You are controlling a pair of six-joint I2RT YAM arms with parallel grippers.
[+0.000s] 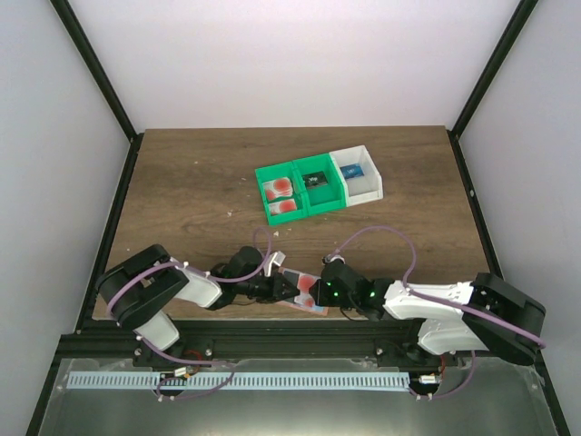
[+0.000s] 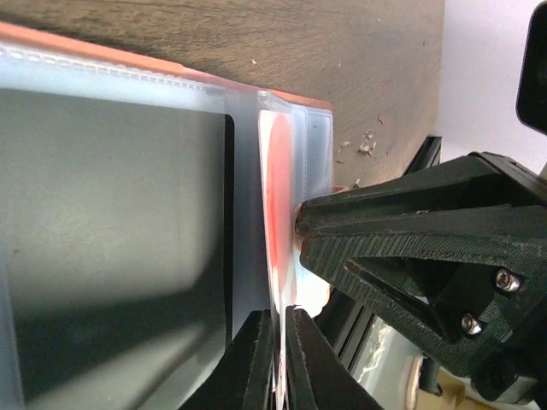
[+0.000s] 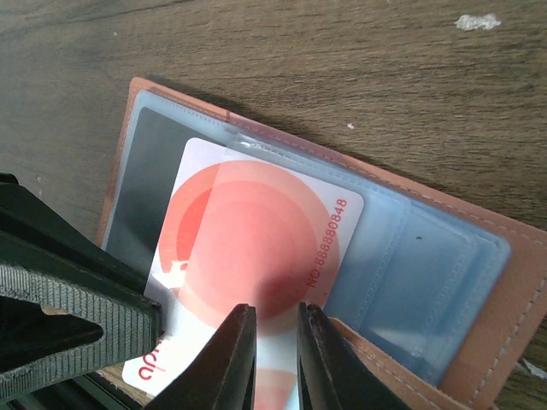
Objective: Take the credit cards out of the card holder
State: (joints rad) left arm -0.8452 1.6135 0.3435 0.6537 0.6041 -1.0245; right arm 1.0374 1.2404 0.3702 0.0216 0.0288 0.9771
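Note:
The card holder (image 3: 444, 256) lies open near the table's front edge (image 1: 310, 305), salmon rim around blue-grey pockets. A credit card (image 3: 256, 231), pale with a red round blot, sticks well out of a pocket. My left gripper (image 2: 279, 359) is shut on this card's edge (image 2: 278, 213), which shows as a thin red and white line between its fingers. My right gripper (image 3: 275, 342) stands tips-down over the card's near part, beside the holder's rim. A narrow gap is left between its jaws, and the card shows through it with nothing between them.
Two green bins (image 1: 302, 189) and a white bin (image 1: 359, 173) stand side by side at mid-table. The left green bin holds two more cards (image 1: 281, 197) with red blots. The black frame rail (image 1: 272, 345) runs just in front of the holder.

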